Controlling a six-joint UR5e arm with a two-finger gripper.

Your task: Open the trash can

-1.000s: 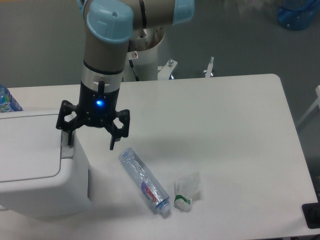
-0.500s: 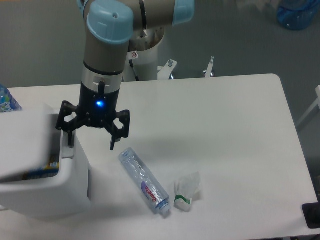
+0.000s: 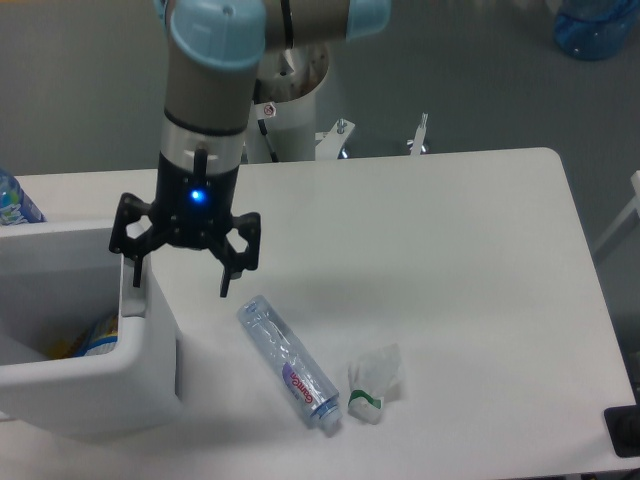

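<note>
White table [image 3: 450, 260] over a grey floor, that's the setup. So my gripper [image 3: 181, 272] hangs with its fingers spread wide, pinching nothing, right over the near right edge of the bin [image 3: 90, 385]. The bin sits at the left end of the table, partly cut off by the frame, so I can't tell its long axis. Its top faces straight up and it's open, with some colourful stuff showing inside. One finger [image 3: 135, 268] is down by the rim strip. Just right of me lies a bottle [image 3: 288, 363], angled, and a crumpled wrapper [image 3: 375, 384] beside its cap end.
</note>
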